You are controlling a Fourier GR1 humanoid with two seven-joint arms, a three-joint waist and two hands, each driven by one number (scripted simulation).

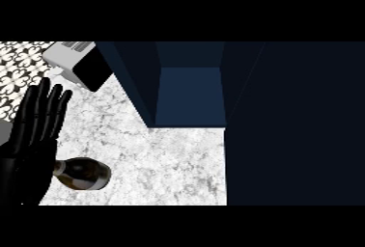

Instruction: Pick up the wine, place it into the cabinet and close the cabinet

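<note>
The wine bottle (84, 173) is dark glass seen from above, standing on the marbled counter (164, 154) at the lower left. My left hand (32, 130) rests at the left edge with straight fingers pointing up, just left of the bottle and partly overlapping its neck side. The dark blue cabinet (189, 96) stands open at the upper middle, its interior shelf showing. Its open door (296, 125) fills the right part of the view as a dark panel. My right hand is not visible.
A white and black appliance (82, 65) sits at the upper left corner of the counter, beside the cabinet's left wall. Patterned tile (18, 67) shows behind it. Bare counter lies between the bottle and the cabinet opening.
</note>
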